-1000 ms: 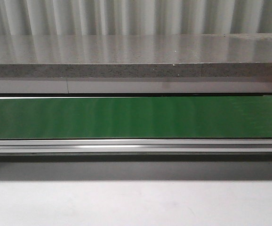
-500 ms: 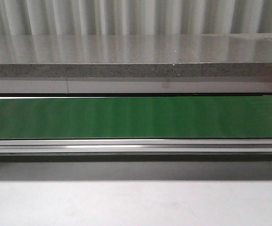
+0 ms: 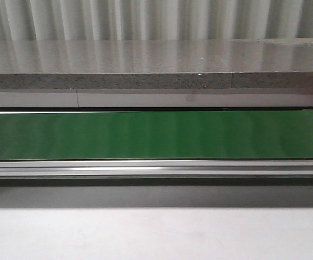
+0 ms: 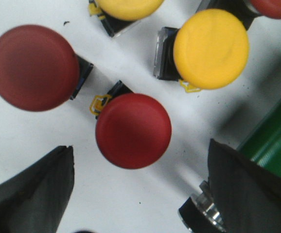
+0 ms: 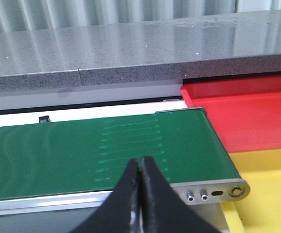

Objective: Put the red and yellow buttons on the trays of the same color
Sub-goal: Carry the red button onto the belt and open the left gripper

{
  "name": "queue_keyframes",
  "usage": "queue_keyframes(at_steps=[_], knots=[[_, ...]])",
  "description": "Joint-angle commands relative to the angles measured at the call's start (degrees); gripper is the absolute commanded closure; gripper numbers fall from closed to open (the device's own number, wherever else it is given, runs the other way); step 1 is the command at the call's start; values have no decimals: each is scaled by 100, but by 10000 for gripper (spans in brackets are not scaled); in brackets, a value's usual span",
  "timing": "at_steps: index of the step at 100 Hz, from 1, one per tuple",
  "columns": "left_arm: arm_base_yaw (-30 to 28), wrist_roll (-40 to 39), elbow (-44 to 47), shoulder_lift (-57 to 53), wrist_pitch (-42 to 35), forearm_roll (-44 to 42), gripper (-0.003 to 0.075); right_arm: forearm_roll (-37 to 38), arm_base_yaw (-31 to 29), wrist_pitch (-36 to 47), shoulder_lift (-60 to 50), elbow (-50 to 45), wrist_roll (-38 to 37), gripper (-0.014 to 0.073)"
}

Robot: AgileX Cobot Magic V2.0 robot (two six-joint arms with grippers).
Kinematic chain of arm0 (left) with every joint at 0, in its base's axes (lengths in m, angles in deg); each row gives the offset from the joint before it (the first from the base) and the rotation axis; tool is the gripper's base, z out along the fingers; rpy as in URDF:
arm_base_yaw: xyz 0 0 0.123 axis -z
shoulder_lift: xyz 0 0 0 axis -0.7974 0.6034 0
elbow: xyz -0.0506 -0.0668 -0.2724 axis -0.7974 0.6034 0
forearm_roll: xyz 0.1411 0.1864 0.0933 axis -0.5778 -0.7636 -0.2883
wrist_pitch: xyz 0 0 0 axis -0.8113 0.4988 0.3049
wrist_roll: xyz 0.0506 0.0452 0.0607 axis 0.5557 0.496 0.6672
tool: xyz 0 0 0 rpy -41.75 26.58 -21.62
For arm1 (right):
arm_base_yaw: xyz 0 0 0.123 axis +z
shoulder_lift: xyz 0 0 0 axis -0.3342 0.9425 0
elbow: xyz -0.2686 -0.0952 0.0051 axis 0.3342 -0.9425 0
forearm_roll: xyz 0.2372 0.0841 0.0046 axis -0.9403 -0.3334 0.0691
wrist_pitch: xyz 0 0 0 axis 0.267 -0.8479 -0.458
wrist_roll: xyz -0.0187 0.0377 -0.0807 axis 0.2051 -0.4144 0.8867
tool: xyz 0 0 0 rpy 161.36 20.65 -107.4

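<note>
Between the open left end effector [image 4: 140, 194] fingers sits a red button [image 4: 133, 130].

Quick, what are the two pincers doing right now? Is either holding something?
Left pincer: open, holding nothing, hovering over a red button.
Right pincer: closed, empty, above the green belt.

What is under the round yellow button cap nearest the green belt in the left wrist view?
A dark, square switch body pokes out beneath the yellow cap, with a small yellow clip at its edge. The cap covers the rest.
</note>
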Motion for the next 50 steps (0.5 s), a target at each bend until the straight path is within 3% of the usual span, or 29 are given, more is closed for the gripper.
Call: queue_keyframes(at_steps=[1,26,50], knots=[[-18,17,-210,-67,-132,83,176,54,-35,449,-74,-7,10,662],[-18,17,-243,143,-334,59,209,54,-35,449,-74,-7,10,662],[-18,17,-243,143,-420,59,519,54,-35,449,-74,-7,10,662]])
